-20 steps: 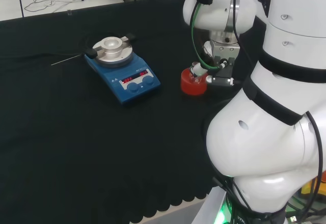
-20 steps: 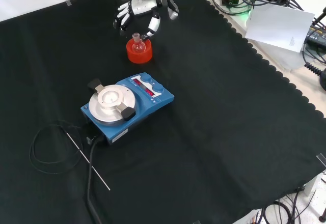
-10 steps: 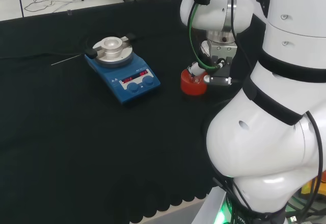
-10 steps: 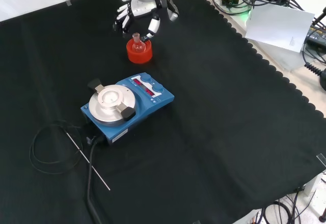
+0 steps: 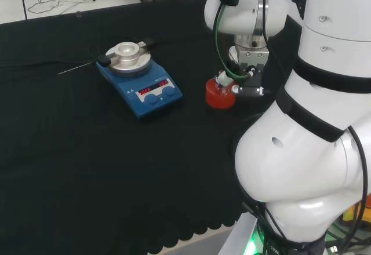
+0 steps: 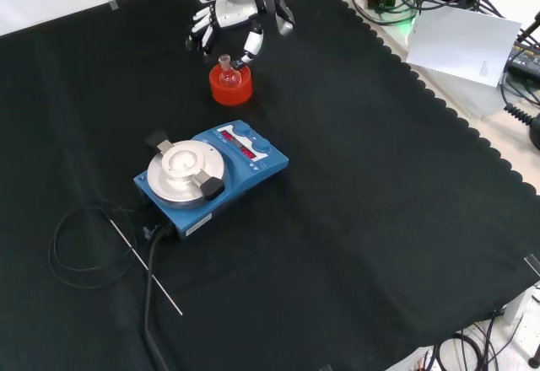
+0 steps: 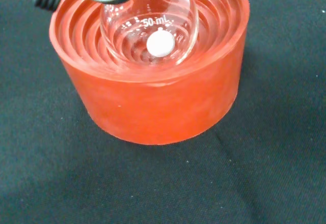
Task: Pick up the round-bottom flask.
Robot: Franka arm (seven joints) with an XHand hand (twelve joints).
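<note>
A small clear round-bottom flask point(image 6: 226, 71) stands neck up in a red ribbed ring stand point(image 6: 230, 89) near the far edge of the black cloth. In the wrist view the flask point(image 7: 153, 28) rests in the stand point(image 7: 153, 102) with a small white pellet inside. The hand point(image 6: 234, 13) hangs just above and behind the flask, open. Its fingers point(image 6: 251, 46) reach down on either side of the neck, and I cannot see them pinching it. In the head view the hand point(image 5: 248, 58) is above the stand point(image 5: 220, 95), close over the flask's neck point(image 5: 221, 81).
A blue hotplate stirrer point(image 6: 211, 173) with a round metal top sits nearer the cloth's middle, well apart from the stand. A thin rod point(image 6: 143, 257) and a looped black cable point(image 6: 80, 253) lie at the left of the front view. The arm's white links point(image 5: 313, 121) stand at the head view's right.
The hand has edged slightly to the left in the head view, closer over the flask's neck. The flask and stand have not moved.
</note>
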